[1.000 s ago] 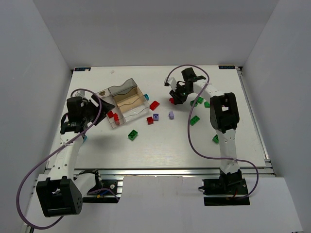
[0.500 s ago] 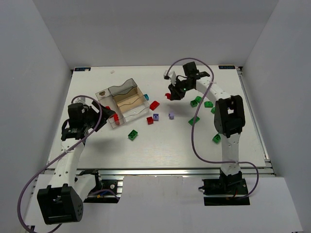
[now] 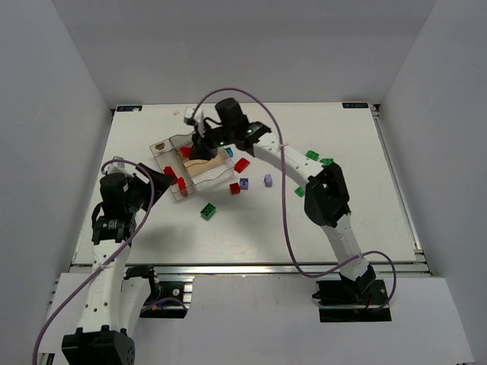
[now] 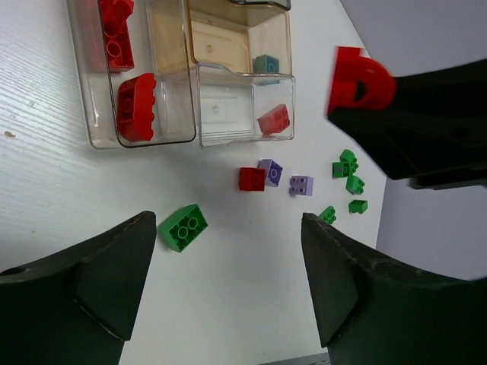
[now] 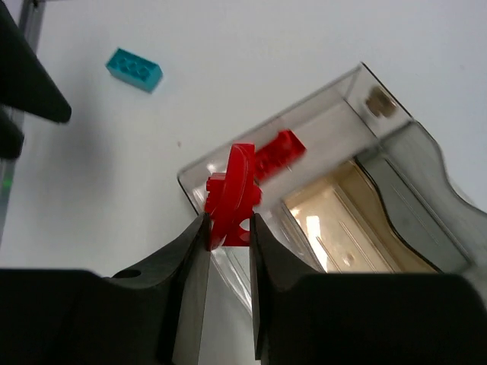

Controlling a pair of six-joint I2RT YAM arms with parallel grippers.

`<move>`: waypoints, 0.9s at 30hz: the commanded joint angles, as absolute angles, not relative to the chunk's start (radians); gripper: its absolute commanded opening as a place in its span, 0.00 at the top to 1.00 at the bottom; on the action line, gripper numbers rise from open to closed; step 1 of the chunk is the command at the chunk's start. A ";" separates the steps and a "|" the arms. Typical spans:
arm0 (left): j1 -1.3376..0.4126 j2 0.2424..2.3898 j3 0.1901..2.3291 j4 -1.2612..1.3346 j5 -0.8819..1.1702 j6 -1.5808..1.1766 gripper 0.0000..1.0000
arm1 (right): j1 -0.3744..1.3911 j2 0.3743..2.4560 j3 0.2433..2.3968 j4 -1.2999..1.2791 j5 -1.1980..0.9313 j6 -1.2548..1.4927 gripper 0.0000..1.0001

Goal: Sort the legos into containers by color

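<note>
Having crossed to the box, right gripper pinches a red brick above it; left gripper gapes wide.

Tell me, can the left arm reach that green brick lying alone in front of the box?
Probably yes: the left gripper hangs open and empty, facing the green brick, with nothing between them.

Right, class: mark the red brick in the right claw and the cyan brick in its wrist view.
red brick (image 5: 232,194): right wrist view, middle of its visible face.
cyan brick (image 5: 134,69): right wrist view, its studded top.
</note>
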State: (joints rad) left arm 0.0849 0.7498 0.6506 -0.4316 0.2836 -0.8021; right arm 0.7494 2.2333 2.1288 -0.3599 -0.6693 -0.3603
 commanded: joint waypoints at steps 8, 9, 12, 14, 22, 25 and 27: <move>0.092 0.681 0.719 -0.607 0.238 -0.769 0.13 | 0.873 2.439 2.252 -0.034 -0.480 -0.164 1.00; 0.092 0.680 0.722 -0.617 0.232 -0.764 0.12 | 0.880 2.445 2.249 -0.025 -0.473 -0.167 1.00; 0.092 0.681 0.741 -0.643 0.232 -0.744 0.12 | 0.902 2.465 2.232 -0.012 -0.450 -0.190 0.96; 0.092 0.686 0.755 -0.657 0.229 -0.736 0.12 | 0.910 2.477 2.223 0.021 -0.431 -0.213 0.90; 0.092 0.733 0.819 -0.666 0.239 -0.677 0.11 | 0.920 2.484 2.229 0.020 -0.433 -0.255 0.50; 0.092 0.747 0.830 -0.649 0.245 -0.670 0.11 | 0.919 2.476 2.220 0.015 -0.431 -0.256 0.47; 0.092 0.752 0.836 -0.638 0.256 -0.666 0.11 | 0.916 2.467 2.220 0.008 -0.428 -0.249 0.47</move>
